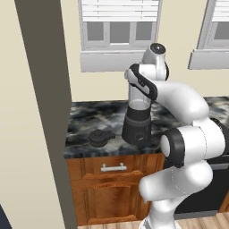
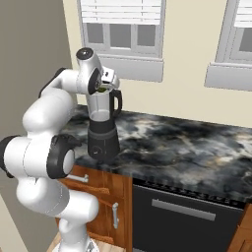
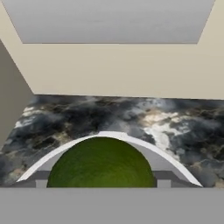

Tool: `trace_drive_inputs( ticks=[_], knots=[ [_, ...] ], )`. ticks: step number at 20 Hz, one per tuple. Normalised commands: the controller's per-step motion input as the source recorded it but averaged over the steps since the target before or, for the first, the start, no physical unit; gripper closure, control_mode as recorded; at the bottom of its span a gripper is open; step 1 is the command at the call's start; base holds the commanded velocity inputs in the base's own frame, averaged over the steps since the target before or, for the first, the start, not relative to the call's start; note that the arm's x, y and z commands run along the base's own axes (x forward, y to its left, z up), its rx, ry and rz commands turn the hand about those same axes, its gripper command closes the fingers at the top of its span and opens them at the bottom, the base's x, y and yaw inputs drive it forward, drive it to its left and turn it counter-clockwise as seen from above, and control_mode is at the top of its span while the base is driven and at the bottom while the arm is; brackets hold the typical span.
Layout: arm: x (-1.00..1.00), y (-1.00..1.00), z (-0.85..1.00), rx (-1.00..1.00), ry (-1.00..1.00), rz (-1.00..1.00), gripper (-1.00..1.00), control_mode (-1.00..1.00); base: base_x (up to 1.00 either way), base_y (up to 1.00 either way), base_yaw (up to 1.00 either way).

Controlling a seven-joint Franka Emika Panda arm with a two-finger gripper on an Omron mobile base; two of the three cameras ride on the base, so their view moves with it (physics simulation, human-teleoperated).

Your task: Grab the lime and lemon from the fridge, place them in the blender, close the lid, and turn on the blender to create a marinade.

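Jaws spread around the lime (image 3: 100,162), apparently at the blender (image 2: 103,125) mouth; release centred, clear of the rim.

The arm (image 1: 188,134) is glossy white, built of rounded, bulbous segments joined by dark grey-black rings, with a black-capped round joint and a black band behind the fingers, no cables or markings visible

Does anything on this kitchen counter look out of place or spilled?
Nothing is spilled or damaged. The small round black lid lies on the dark marbled counter beside the clear-jarred blender, whose top is open, with the dark green lime at its rim.
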Motion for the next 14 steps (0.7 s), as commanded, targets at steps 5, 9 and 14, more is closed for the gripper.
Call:
trace_drive_inputs(
  ticks=[5,9,14],
  knots=[
    [0.02,0.0,-0.11,0.0,0.0,0.0,-1.0,-1.0,0.0,0.0,0.0],
    [-0.21,-0.02,0.0,0.0,0.0,0.0,-1.0,-1.0,0.0,0.0,0.0],
    [-0.27,0.0,0.02,0.0,0.0,0.0,-1.0,-1.0,0.0,0.0,0.0]
  ],
)
